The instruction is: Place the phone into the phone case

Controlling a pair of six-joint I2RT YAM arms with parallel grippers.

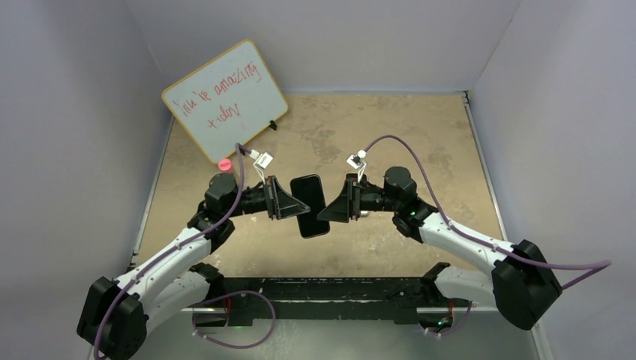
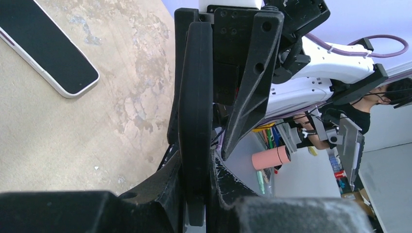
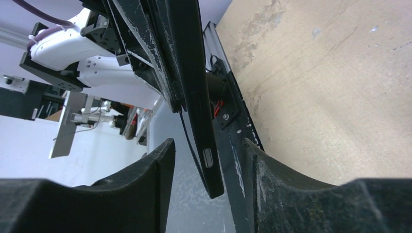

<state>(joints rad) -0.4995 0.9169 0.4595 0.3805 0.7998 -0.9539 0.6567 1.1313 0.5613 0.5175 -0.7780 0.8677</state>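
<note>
The phone case (image 1: 309, 196) is a flat matte black shell held level above the table between both grippers. My left gripper (image 1: 295, 204) is shut on its left edge. In the left wrist view the case (image 2: 195, 87) stands edge-on between the fingers of that gripper (image 2: 197, 165). My right gripper (image 1: 325, 211) is open, its fingers straddling the case's other edge (image 3: 201, 102) with a gap on both sides. In its own view this gripper (image 3: 206, 145) shows the case's button cutout between its jaws. The phone (image 2: 46, 46), with a black screen and silvery rim, lies flat on the table. In the top view it is mostly hidden under my right gripper.
A whiteboard (image 1: 225, 97) with red writing leans at the back left, and a small pink object (image 1: 223, 163) lies in front of it. Grey walls enclose the tan table (image 1: 420, 135) on three sides. A black rail (image 1: 322, 289) runs along the near edge.
</note>
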